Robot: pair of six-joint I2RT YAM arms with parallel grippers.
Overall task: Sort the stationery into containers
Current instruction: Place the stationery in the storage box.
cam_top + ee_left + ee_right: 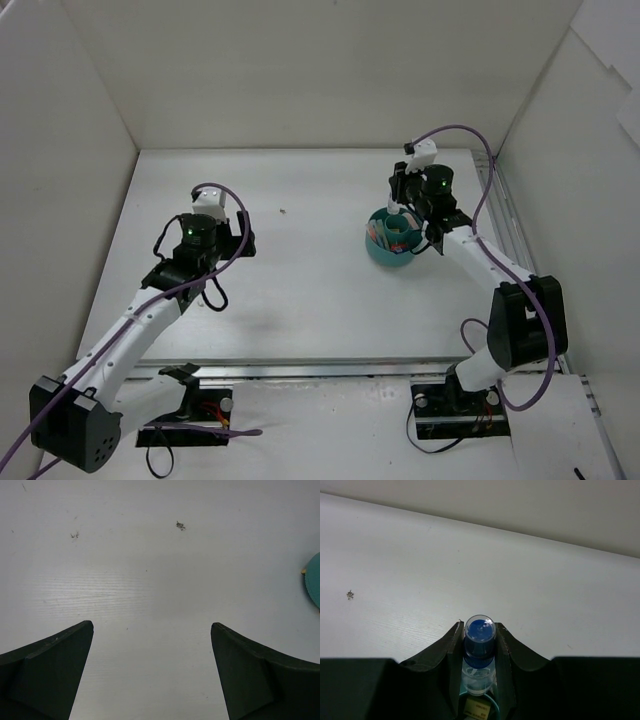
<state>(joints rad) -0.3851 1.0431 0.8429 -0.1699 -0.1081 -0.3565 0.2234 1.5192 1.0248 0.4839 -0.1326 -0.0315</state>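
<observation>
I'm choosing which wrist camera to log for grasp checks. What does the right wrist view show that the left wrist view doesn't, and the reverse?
Only the right wrist view: the small clear blue-capped plastic bottle clamped in the right claw, and the pale back wall. Only the left wrist view: the left claw wide open, nothing between its fingers. Both: the white table, dark specks on it, and a sliver of the round teal plastic bowl.
</observation>
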